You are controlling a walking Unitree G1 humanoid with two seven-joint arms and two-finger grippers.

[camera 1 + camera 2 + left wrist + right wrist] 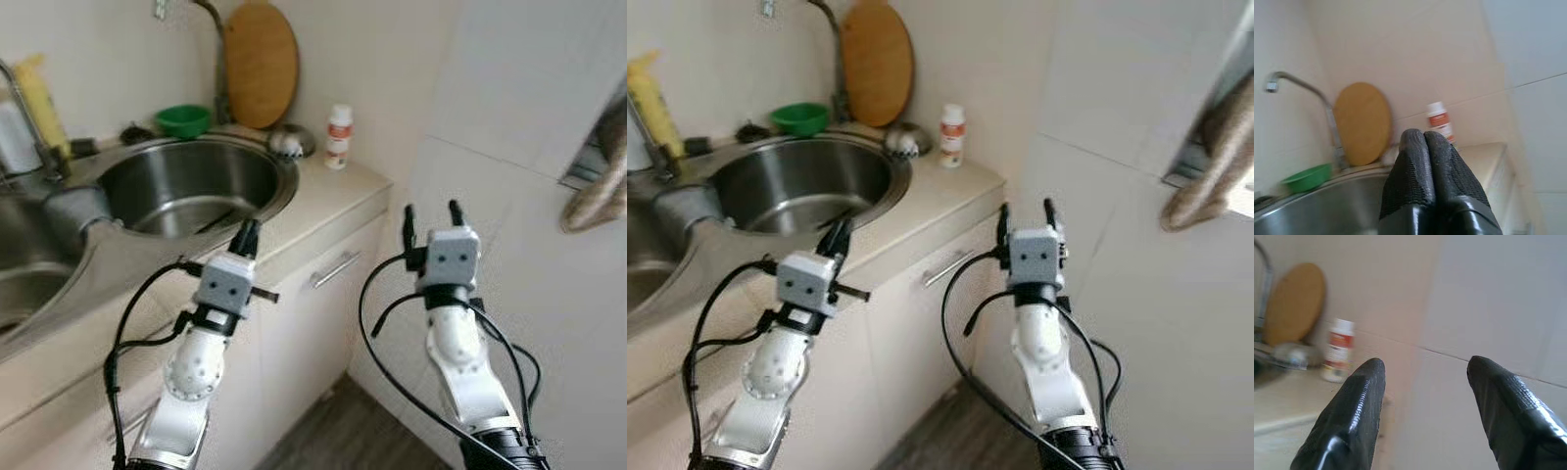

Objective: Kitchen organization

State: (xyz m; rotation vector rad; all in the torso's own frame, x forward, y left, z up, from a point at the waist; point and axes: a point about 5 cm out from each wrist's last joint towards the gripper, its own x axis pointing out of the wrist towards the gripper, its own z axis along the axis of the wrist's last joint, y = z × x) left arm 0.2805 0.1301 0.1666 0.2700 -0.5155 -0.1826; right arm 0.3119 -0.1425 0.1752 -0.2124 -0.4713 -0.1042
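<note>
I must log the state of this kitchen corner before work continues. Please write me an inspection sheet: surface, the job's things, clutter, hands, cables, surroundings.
Surface: beige counter with a round steel sink set in it; the bare part looks dry.
Job's things: white bottle with a red label, upright near the counter's back corner; wooden board leaning on the wall; green bowl behind the sink.
Clutter: small metallic item beside the bottle, too blurred to name; yellow bottle at the far left.
Hands: left hand shut, empty, over the sink's near rim; right hand open, empty, off the counter's end.
Cables: black cables loop loosely along both arms.
Surroundings: white tiled wall; cabinet door with a bar handle; a cloth hanging at the right.
</note>
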